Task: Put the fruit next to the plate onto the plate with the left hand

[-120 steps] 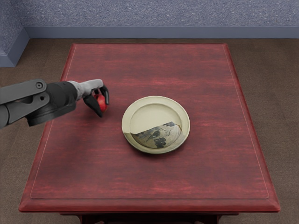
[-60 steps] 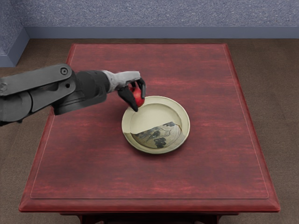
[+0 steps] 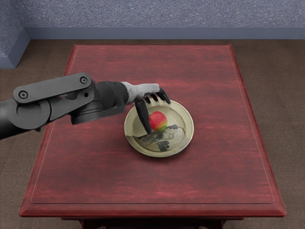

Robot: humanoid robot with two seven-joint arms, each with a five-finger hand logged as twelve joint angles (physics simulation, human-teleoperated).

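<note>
Left hand swung over the plate, fingers now spread, released. Fruit looks light, firm, rolly; cup its sides.

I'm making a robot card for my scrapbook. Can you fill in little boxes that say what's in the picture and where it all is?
table: dark red wood
plate: cream with a dark drawing, near the table's middle
fruit: red with a greenish patch, lying inside the plate
left hand: over the plate's back-left rim, fingers spread, thumb just beside the fruit
right hand: not in view
job: fruit is on the plate
</note>
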